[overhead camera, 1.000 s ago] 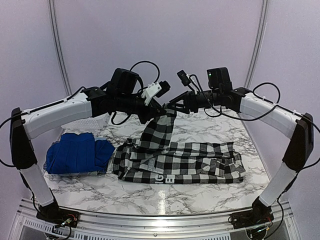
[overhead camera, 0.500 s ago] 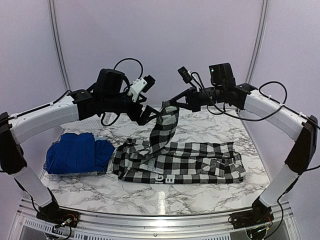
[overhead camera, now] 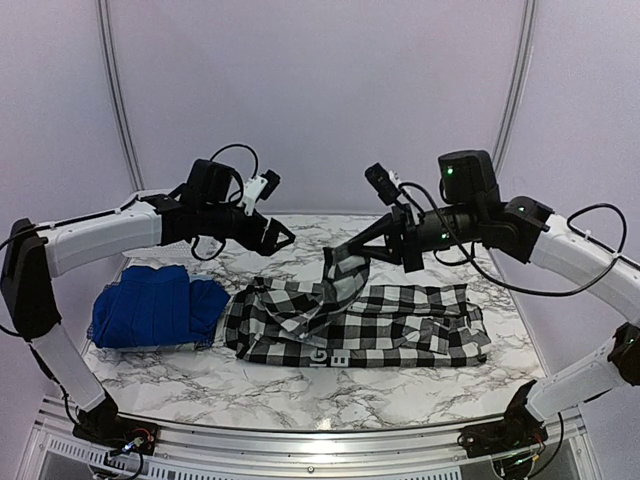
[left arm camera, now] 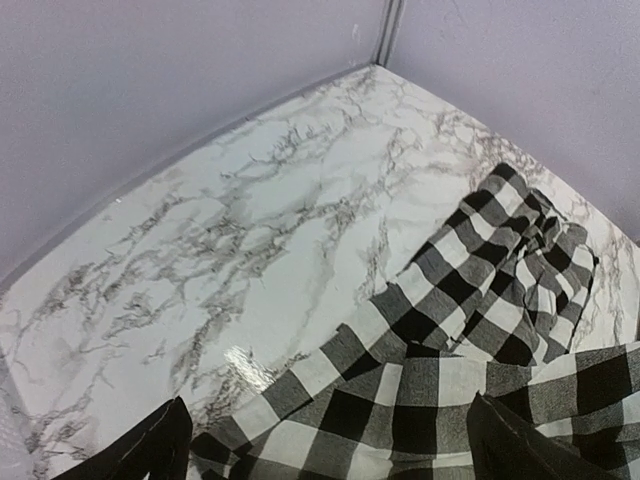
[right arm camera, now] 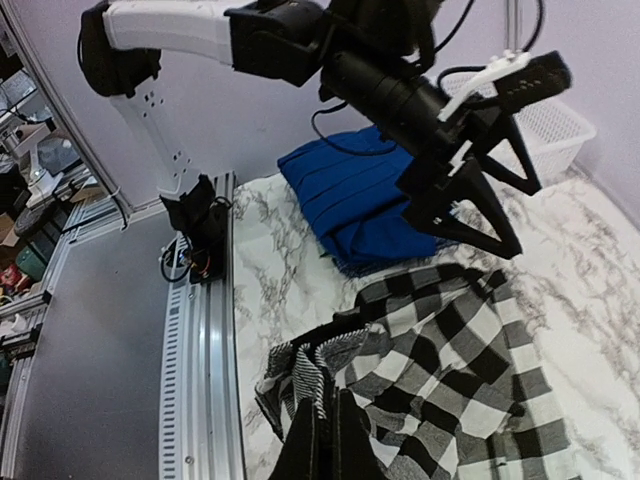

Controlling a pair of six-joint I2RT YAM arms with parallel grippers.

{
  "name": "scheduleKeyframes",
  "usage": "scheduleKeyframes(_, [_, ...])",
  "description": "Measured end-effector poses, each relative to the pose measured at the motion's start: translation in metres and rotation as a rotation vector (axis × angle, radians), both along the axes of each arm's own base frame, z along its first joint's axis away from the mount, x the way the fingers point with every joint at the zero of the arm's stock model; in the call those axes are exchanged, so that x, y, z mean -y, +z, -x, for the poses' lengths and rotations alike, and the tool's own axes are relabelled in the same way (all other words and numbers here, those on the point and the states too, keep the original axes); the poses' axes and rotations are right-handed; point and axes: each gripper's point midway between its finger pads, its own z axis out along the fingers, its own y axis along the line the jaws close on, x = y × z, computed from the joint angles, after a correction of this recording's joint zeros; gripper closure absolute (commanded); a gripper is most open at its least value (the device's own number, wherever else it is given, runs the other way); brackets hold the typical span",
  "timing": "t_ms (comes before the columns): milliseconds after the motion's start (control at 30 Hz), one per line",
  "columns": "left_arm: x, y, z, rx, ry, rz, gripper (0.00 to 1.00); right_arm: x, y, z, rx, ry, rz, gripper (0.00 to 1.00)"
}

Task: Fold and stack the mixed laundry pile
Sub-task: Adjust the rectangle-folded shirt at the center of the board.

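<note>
Both arms reach in over the table point(overhead camera: 190, 372), right gripper point(overhead camera: 347, 256) pinching the buffalo-check flannel shirt point(overhead camera: 400, 322) edge, left gripper point(overhead camera: 281, 239) spread wide above it.

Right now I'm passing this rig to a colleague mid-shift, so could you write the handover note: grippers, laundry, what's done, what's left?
Left gripper: open, empty, hovering above the marble table, clear of the cloth.
Right gripper: shut on one edge of the buffalo-check flannel shirt, holding that edge high above the table.
Flannel: the rest lies rumpled across the table's middle.
Royal-blue shirt: at the table's left, beside the flannel.
Done: the blue shirt looks folded.
Left: fold the flannel, then stack it with the blue shirt.
</note>
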Motion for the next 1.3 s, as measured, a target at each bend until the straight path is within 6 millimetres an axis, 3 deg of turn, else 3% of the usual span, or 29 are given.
scheduleKeyframes(167, [0.023,-0.066,0.019,-0.121,-0.101,-0.067,0.03,-0.025,-0.034,0.029,-0.098,0.048,0.041,1.00])
scheduleKeyframes(333, [0.043,-0.117,0.037,-0.227,-0.189,-0.104,0.23,-0.062,-0.033,0.053,-0.131,0.113,0.027,1.00])
scheduleKeyframes(467, [0.054,-0.142,0.053,-0.285,-0.269,-0.111,0.35,-0.080,-0.023,0.053,-0.123,0.118,-0.005,1.00])
scheduleKeyframes(667, [0.065,-0.173,0.087,-0.341,-0.379,-0.147,0.39,-0.085,-0.005,0.045,-0.110,0.081,-0.057,1.00])
scheduleKeyframes(833, [0.075,-0.197,0.118,-0.365,-0.472,-0.208,0.38,-0.086,0.000,0.038,-0.101,0.042,-0.078,1.00])
scheduleKeyframes(933, [0.075,-0.204,0.127,-0.378,-0.503,-0.233,0.27,-0.086,-0.001,0.033,-0.096,0.016,-0.074,1.00])
scheduleKeyframes(1033, [0.071,-0.205,0.125,-0.383,-0.493,-0.245,0.17,-0.086,-0.001,0.029,-0.092,-0.011,-0.071,1.00])
scheduleKeyframes(1100, [0.065,-0.203,0.115,-0.384,-0.455,-0.244,0.03,-0.084,-0.002,0.024,-0.095,-0.031,-0.071,1.00])
scheduleKeyframes(1200, [0.048,-0.193,0.089,-0.378,-0.352,-0.230,0.01,-0.081,-0.004,0.016,-0.113,-0.060,-0.074,1.00])
scheduleKeyframes(1300, [0.018,-0.168,0.047,-0.363,-0.178,-0.177,0.01,-0.065,-0.020,-0.002,-0.161,-0.133,-0.067,1.00])
